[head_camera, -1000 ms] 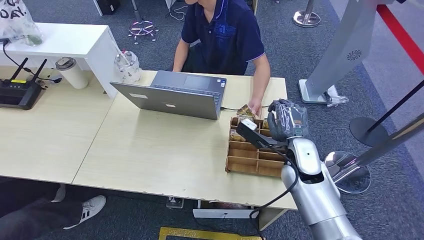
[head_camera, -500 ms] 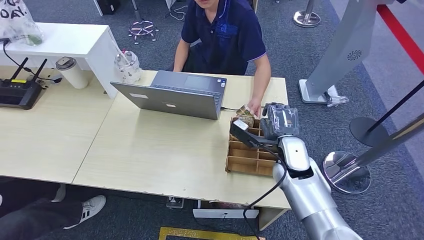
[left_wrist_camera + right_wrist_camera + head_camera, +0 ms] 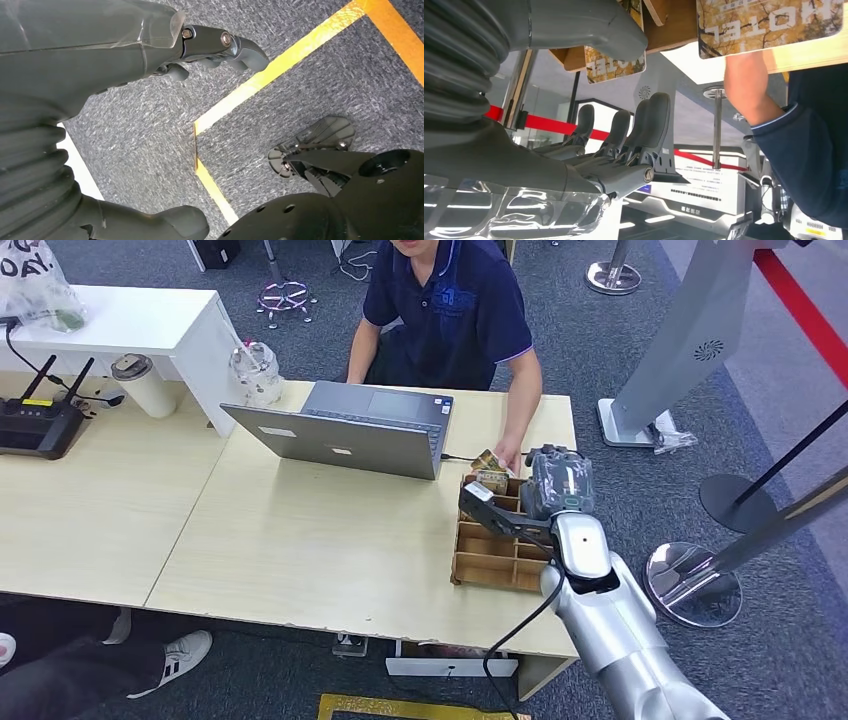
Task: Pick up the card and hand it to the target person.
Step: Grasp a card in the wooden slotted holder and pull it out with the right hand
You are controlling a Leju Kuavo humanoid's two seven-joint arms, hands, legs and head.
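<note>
The reach for the card looks to be the step in hand, the pick itself not yet made; the right hand (image 3: 557, 483) is hovering over the far end of the wooden organizer (image 3: 497, 558), which is sitting on the surface (image 3: 300, 540) just beside the laptop (image 3: 350, 428); in the right wrist view its fingers (image 3: 634, 130) are half bent, the thumb (image 3: 589, 30) spread wide, with nothing between them. The card (image 3: 488, 472), printed with autumn trees, is standing in a far slot of the organizer, beside that hand; the person's hand (image 3: 510, 453) is holding a card just beyond the organizer. The left hand (image 3: 125, 60) is hanging over the carpet, its fingers loosely apart and holding nothing. The next move, I judge, is calling for a thumb-and-finger pinch on the card's upper edge, then a straight lift out of the organizer.
</note>
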